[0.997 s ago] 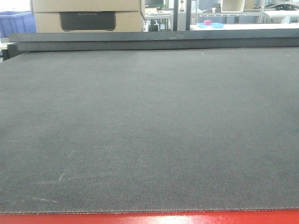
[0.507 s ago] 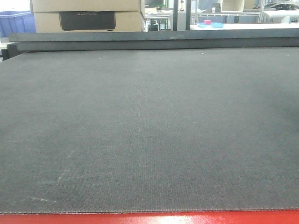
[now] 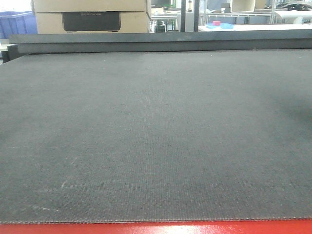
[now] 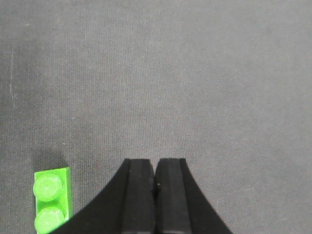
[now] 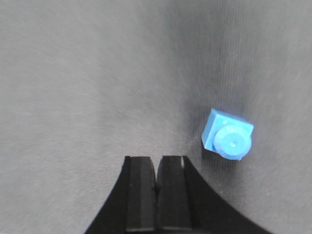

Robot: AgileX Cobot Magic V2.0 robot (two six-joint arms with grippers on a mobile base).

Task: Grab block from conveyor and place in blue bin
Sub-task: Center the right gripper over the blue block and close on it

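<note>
The conveyor [image 3: 156, 136] is a wide dark grey woven belt with a red frame edge along the bottom; in the front view it carries no block and neither gripper shows. In the left wrist view my left gripper [image 4: 155, 162] is shut and empty above the belt [image 4: 161, 73]. A green two-stud block [image 4: 52, 200] lies to its lower left, apart from the fingers. In the right wrist view my right gripper [image 5: 157, 159] is shut and empty. A small blue one-stud block [image 5: 228, 135] lies tilted on the belt to its upper right. A blue bin [image 3: 17, 23] stands far back left.
Behind the belt's far rail [image 3: 161, 41] stand stacked cardboard boxes [image 3: 90, 17]. A pink object on a blue plate [image 3: 218, 24] sits on a table at the back right, among shelving.
</note>
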